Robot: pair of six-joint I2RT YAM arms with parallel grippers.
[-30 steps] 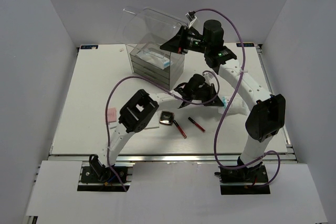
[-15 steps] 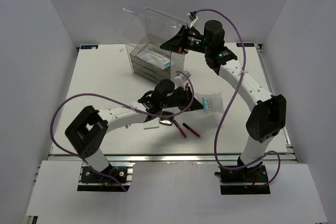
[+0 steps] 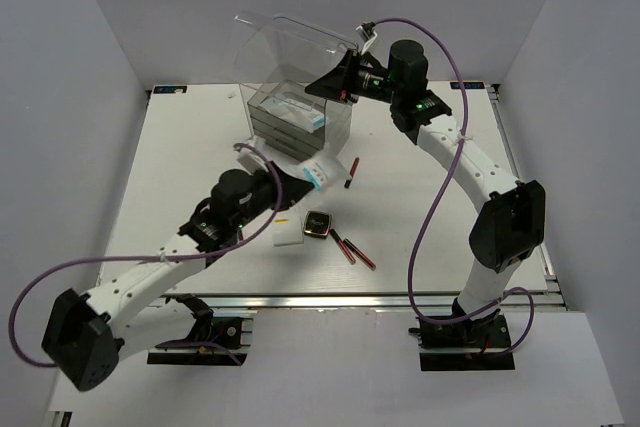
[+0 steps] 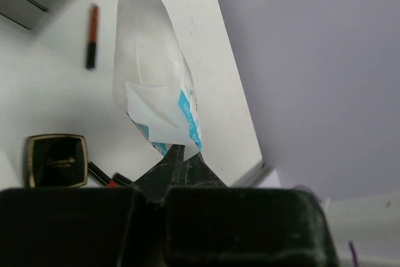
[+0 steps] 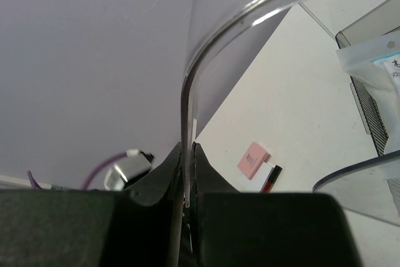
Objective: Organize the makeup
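My left gripper (image 3: 303, 179) (image 4: 183, 151) is shut on the lower edge of a white, blue-printed soft packet (image 3: 318, 172) (image 4: 156, 85), held above the table just in front of the clear drawer box (image 3: 300, 125). My right gripper (image 3: 337, 82) (image 5: 189, 154) is shut on the rim of the box's clear lid (image 3: 285, 47) (image 5: 187, 92), holding it raised. Another packet (image 3: 290, 107) (image 5: 375, 60) lies in the open top. A black compact (image 3: 318, 224) (image 4: 56, 159), a white pad (image 3: 290, 235), two sticks (image 3: 352, 249) and a third stick (image 3: 350, 172) (image 4: 92, 35) lie on the table. A pink pad (image 5: 254, 156) shows in the right wrist view.
The white table (image 3: 180, 167) is walled by grey panels on the left, right and back. The left arm's purple cable (image 3: 60, 277) loops over the near left corner. The right arm (image 3: 470, 167) arches along the right side.
The left arm has swung from the right of centre to the left, carrying the packet up to the front of the box. The right gripper has kept holding the lid.
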